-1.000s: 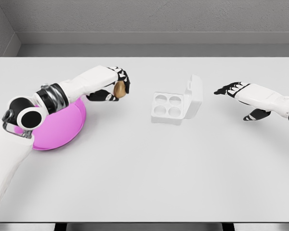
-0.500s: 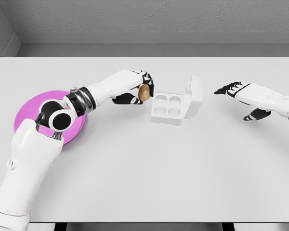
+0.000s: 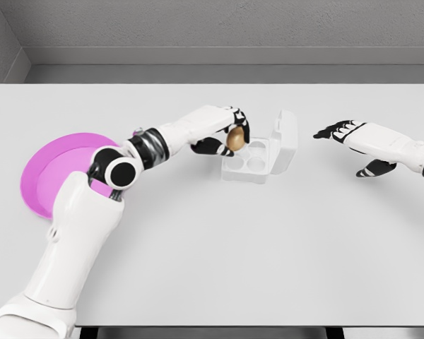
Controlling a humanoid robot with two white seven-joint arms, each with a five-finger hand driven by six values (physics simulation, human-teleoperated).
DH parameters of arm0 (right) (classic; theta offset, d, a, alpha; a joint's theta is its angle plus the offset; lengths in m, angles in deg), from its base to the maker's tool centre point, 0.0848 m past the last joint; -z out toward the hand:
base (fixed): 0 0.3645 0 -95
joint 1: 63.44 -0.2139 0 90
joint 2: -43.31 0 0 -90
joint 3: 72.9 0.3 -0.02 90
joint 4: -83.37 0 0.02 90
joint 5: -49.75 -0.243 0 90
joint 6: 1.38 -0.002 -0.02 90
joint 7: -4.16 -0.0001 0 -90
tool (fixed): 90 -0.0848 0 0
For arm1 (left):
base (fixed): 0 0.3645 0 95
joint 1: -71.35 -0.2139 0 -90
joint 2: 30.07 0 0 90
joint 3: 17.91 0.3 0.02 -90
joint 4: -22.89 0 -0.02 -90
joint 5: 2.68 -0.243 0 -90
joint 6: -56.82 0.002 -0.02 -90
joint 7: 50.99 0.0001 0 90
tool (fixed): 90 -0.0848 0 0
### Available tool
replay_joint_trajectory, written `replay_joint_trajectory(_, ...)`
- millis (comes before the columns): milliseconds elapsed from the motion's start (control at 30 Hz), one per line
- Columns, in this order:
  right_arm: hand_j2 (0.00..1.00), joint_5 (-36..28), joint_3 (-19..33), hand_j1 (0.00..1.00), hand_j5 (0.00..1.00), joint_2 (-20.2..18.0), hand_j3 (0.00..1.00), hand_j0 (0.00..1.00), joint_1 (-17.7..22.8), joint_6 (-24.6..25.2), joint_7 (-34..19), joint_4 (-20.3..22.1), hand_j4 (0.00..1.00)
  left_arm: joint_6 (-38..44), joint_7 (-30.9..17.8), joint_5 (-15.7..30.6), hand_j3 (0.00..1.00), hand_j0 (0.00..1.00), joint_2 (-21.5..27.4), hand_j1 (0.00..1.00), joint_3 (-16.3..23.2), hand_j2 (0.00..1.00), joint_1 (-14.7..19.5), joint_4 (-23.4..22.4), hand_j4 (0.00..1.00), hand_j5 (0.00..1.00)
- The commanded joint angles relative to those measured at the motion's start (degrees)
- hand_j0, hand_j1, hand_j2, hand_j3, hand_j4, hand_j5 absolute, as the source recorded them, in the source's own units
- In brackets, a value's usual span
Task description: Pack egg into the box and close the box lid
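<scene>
A brown egg [image 3: 234, 138] is held in my left hand [image 3: 230, 134], whose fingers curl around it above the far-left cup of the white egg box [image 3: 253, 164]. The box lies open, its lid [image 3: 285, 140] standing upright on the right side. Three other cups show empty. My right hand [image 3: 337, 131] hovers to the right of the box, apart from it, fingers spread and holding nothing.
A pink plate [image 3: 49, 174] sits at the left of the white table [image 3: 268, 247], partly behind my left upper arm. The grey wall runs along the table's far edge.
My left hand has carried the egg rightwards from beside the pink plate to above the box's far-left cup. The right arm has not moved.
</scene>
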State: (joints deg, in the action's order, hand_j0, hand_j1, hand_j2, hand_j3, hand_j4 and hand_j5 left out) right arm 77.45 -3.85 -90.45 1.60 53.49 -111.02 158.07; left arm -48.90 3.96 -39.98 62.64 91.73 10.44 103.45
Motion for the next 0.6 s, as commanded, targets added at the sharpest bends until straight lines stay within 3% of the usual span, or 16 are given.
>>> replay_joint_trajectory(0,1.0,-0.37,0.03,1.0,1.0,-0.01,1.0,1.0,0.0,0.12,0.05,0.0,1.0,0.07,0.05,0.21,0.4,0.4,-1.13,0.4,-0.04,0.4,0.0,-1.46,0.4,0.4)
replay_joint_trajectory(300,1.0,-0.37,0.03,1.0,1.0,-0.18,1.0,1.0,0.0,0.12,0.05,0.09,1.0,0.07,0.05,0.21,0.41,0.41,-2.71,0.41,-0.22,0.41,1.32,-6.03,0.41,0.41)
replay_joint_trajectory(567,1.0,-0.37,0.03,1.0,1.0,-0.27,1.0,1.0,0.0,0.12,0.05,0.09,1.0,-0.19,0.05,0.3,0.43,0.43,-2.71,0.43,-0.13,0.43,1.41,-6.3,0.43,0.43)
